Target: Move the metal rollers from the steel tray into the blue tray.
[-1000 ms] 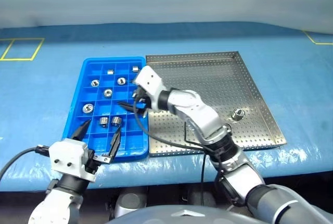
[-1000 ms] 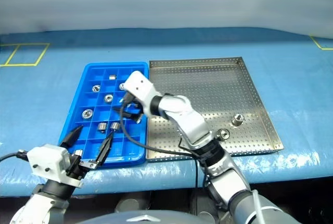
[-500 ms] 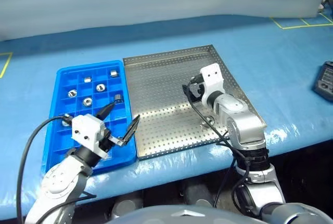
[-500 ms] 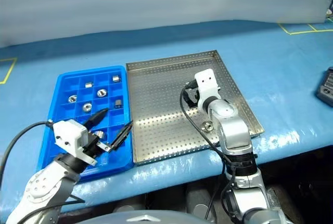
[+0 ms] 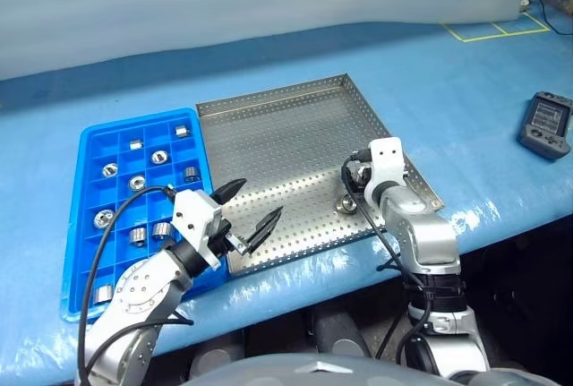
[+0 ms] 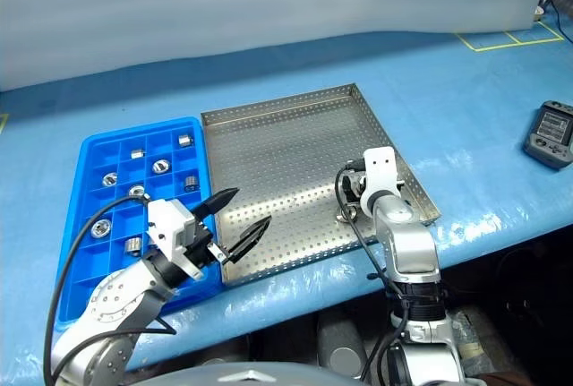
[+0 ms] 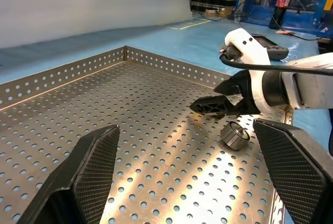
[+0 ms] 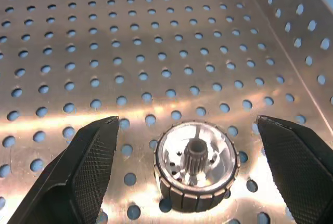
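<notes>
The steel tray (image 5: 286, 135) lies in the middle of the blue table, with the blue tray (image 5: 82, 225) against its left side. Several metal rollers (image 5: 136, 182) sit in the blue tray's compartments. One roller (image 5: 345, 203) rests near the steel tray's near right corner. My right gripper (image 8: 187, 122) hangs low over it, open, a finger on either side and the roller (image 8: 196, 166) untouched between them. My left gripper (image 5: 257, 202) is open and empty over the steel tray's near left part, pointing towards that roller (image 7: 235, 134).
A black handheld device (image 5: 544, 124) lies on the table at the far right. Yellow tape lines (image 5: 492, 32) mark the back right corner. The table's front edge runs just below both trays. A cable (image 5: 98, 252) loops from my left wrist over the blue tray.
The camera has swung right. My right gripper has crossed from the blue tray to the near right roller and sunk lower. My left gripper has moved right onto the steel tray. Both stayed open.
</notes>
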You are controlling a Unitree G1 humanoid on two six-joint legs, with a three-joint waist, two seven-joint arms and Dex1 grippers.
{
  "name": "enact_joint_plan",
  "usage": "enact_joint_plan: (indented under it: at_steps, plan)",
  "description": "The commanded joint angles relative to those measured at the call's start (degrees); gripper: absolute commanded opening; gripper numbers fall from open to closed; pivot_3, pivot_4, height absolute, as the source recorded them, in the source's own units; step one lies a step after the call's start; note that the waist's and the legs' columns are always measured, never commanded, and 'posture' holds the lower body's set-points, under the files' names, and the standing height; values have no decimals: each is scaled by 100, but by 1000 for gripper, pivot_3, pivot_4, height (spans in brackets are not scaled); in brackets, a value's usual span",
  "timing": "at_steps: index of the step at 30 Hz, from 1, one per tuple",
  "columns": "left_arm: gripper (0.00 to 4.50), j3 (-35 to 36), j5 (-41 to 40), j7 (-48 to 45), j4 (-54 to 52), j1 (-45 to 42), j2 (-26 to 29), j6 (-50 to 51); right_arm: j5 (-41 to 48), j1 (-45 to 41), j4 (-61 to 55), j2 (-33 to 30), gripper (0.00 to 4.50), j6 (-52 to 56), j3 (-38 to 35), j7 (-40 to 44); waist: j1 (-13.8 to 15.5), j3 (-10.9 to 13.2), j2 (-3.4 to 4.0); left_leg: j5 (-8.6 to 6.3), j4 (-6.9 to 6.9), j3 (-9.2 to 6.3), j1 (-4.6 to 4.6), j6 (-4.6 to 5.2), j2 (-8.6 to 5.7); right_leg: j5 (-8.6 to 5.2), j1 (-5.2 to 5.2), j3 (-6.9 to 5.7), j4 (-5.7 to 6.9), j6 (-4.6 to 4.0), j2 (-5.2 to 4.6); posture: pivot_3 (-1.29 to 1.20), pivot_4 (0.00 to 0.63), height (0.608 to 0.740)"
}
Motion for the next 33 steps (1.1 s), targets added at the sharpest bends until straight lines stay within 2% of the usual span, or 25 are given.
enact_joint_plan:
  at_steps: [1,33]
  plan:
    - [4500,-23,-58,-31,-62,-14,-14,-115,87,-4,-108,30,4459,104,-142,-52,3,0,0,-1,1,3,0,1,0,0,0,4,0,0,0,-16,150,740]
    - [4500,-11,-17,59,-135,116,-22,-119,115,-37,-62,-13,4459,129,-129,-86,33,-2,-1,-3,7,10,3,6,-2,-8,3,13,0,15,0,-2,150,740]
